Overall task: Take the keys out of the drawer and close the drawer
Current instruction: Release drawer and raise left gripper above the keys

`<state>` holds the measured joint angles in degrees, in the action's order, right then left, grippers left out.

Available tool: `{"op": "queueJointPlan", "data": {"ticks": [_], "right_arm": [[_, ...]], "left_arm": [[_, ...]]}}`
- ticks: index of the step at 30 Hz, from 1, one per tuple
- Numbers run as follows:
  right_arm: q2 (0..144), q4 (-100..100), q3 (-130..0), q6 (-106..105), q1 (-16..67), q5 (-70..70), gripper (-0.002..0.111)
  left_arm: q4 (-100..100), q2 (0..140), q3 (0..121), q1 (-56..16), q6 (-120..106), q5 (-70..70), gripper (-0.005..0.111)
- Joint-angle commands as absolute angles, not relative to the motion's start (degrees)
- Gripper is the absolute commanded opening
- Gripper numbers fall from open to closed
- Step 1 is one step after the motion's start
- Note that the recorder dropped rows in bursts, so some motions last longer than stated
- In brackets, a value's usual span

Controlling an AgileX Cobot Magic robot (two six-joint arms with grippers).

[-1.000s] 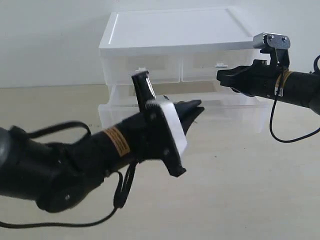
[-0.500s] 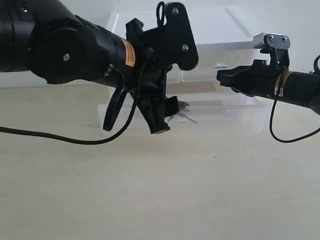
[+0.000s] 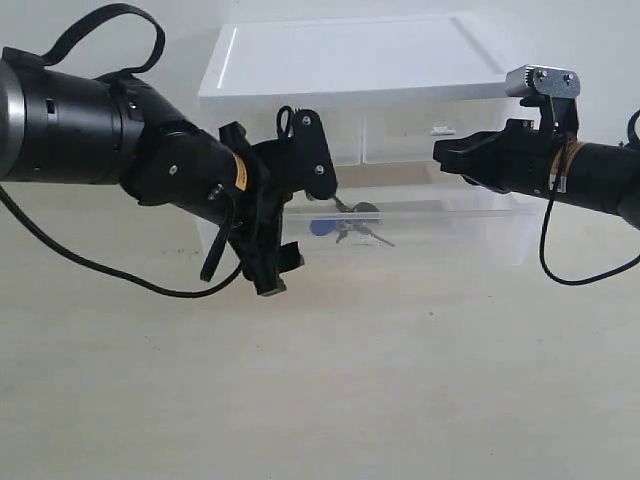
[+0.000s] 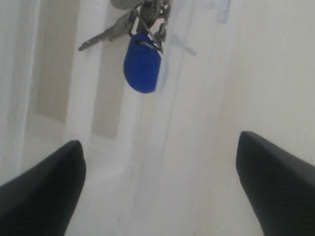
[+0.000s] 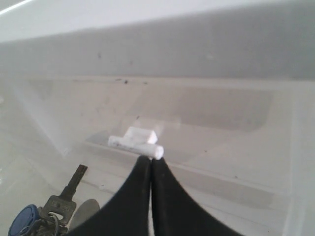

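- Left claw [image 4: 158,141] has swung down off the drawer [image 3: 450,230], spread and empty; keys [image 4: 141,64] now uncovered, still inside.
- Right claw [image 5: 150,162] unmoved, pressed together.
- Pickup not yet done.

The wide frosted plastic drawer [image 3: 470,235] is pulled out, so room is given from above to the silver keys with the blue tag [image 3: 345,225]. The way from the front is blocked by its front wall. Part of the room over its right side is taken up by the black right gripper [image 3: 440,152], its fingers [image 5: 142,177] pressed together.
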<state>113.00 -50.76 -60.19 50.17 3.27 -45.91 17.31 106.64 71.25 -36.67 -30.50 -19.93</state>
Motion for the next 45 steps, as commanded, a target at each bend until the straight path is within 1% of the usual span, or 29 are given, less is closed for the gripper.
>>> {"op": "queueJointPlan", "data": {"ticks": [1, 3, 5, 8, 10, 12, 14, 16, 17, 22, 26, 29, 31, 36, 37, 39, 40, 41, 42, 43, 45], "right_arm": [[113.33, -43.26, -62.12, 50.40, 2.41, -43.04, 0.000], [113.33, -43.26, -62.12, 50.40, 2.41, -43.04, 0.000], [113.33, -43.26, -62.12, 50.40, 2.41, -43.04, 0.000], [113.33, -43.26, -62.12, 50.40, 2.41, -43.04, 0.000], [113.33, -43.26, -62.12, 50.40, 2.41, -43.04, 0.000], [113.33, -43.26, -62.12, 50.40, 2.41, -43.04, 0.000], [113.33, -43.26, -62.12, 50.40, 2.41, -43.04, 0.000], [113.33, -43.26, -62.12, 50.30, 2.41, -43.04, 0.000], [113.33, -43.26, -62.12, 50.30, 2.41, -43.04, 0.000], [113.33, -43.26, -62.12, 50.18, 2.41, -43.04, 0.000], [113.33, -43.26, -62.12, 50.06, 2.41, -43.04, 0.000], [113.33, -43.15, -62.12, 50.05, 2.41, -43.04, 0.000], [113.33, -43.15, -62.12, 50.05, 2.41, -43.04, 0.000], [113.33, -43.15, -62.12, 50.05, 2.41, -42.93, 0.000], [113.33, -43.15, -62.12, 50.05, 2.41, -42.93, 0.000], [113.33, -43.15, -62.12, 50.05, 2.41, -42.93, 0.000], [113.33, -43.15, -62.12, 50.05, 2.41, -42.93, 0.000], [113.33, -43.15, -62.12, 50.05, 2.41, -42.93, 0.000], [113.33, -43.15, -62.12, 50.05, 2.41, -42.81, 0.000], [113.33, -43.15, -62.12, 50.05, 2.41, -42.66, 0.000], [113.33, -43.15, -62.12, 50.05, 2.41, -42.66, 0.000]], "left_arm": [[17.17, 108.28, 71.65, -36.49, -31.24, -15.61, 0.068], [17.17, 109.82, 71.65, -36.49, -31.24, -16.05, 0.057], [17.59, 110.63, 71.65, -36.42, -31.24, -15.95, 0.051], [18.41, 110.63, 71.65, -36.42, -31.38, -15.86, 0.037], [19.58, 110.63, 71.65, -36.42, -31.68, -15.86, 0.023], [19.98, 110.63, 71.65, -36.42, -31.68, -15.86, 0.005], [20.31, 110.63, 71.65, -36.42, -31.68, -16.45, 0.004], [20.31, 110.63, 71.65, -36.42, -33.05, -18.86, 0.004], [20.31, 110.40, 71.65, -36.69, -36.83, -22.65, 0.004], [19.75, 109.80, 71.65, -36.69, -38.86, -26.91, 0.004], [14.02, 108.07, 71.65, -36.69, -44.24, -27.39, 0.004], [5.58, 106.20, 71.65, -37.21, -51.06, -31.89, 0.004], [1.90, 106.09, 71.65, -37.35, -51.45, -30.10, 0.004], [1.66, 106.09, 71.65, -37.35, -50.64, -29.06, 0.004], [0.92, 106.09, 71.65, -37.35, -50.01, -28.18, 0.006], [-1.54, 106.09, 71.65, -37.23, -49.65, -26.00, 0.024], [-2.52, 106.09, 71.65, -37.23, -49.65, -25.48, 0.042], [-2.54, 106.09, 71.65, -37.23, -49.65, -25.48, 0.049], [-2.54, 106.06, 71.65, -37.23, -49.17, -25.48, 0.061], [-2.54, 105.95, 71.65, -37.23, -48.66, -25.48, 0.065], [-2.63, 105.59, 71.65, -37.23, -48.36, -25.48, 0.066]]}}
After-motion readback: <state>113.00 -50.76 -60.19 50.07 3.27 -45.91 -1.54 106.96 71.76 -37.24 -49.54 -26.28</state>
